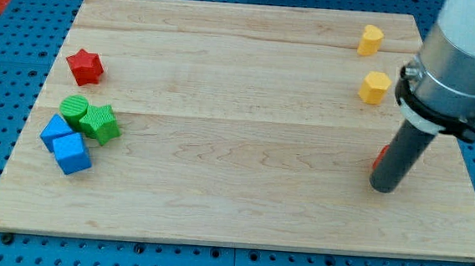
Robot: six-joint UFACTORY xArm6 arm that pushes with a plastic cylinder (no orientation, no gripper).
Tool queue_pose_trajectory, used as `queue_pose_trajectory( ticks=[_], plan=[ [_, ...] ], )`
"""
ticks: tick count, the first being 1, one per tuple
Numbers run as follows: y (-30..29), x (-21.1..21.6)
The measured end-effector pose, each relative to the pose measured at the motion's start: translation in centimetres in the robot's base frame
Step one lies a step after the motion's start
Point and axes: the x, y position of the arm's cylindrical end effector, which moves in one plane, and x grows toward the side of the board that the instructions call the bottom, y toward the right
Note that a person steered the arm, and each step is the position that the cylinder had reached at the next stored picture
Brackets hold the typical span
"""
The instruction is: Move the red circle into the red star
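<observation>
The red star (84, 66) lies at the view's left, near the board's left edge. The red circle (379, 159) is at the view's right, almost fully hidden behind my rod; only a thin red sliver shows at the rod's left side. My tip (383, 188) rests on the board just below and in front of the red circle, apparently touching it.
A green circle (74, 109), a green star (100, 123) and two blue blocks (63, 143) cluster below the red star. Two yellow blocks (370, 40) (375, 87) sit at the view's top right. The wooden board (233, 200) lies on a blue pegboard.
</observation>
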Motion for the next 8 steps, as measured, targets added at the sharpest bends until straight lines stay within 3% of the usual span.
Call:
queue_pose_trajectory(
  ticks=[1,2,3,4,5,6,7,8],
  plan=[
    [2.0,-2.6],
    [3.7,0.4],
    [9.0,-1.5],
    [7.8,-5.8],
    [0.2,-7.3],
    [0.0,-6.2],
    [4.0,-3.7],
    [-2.5,-3.7]
  ],
)
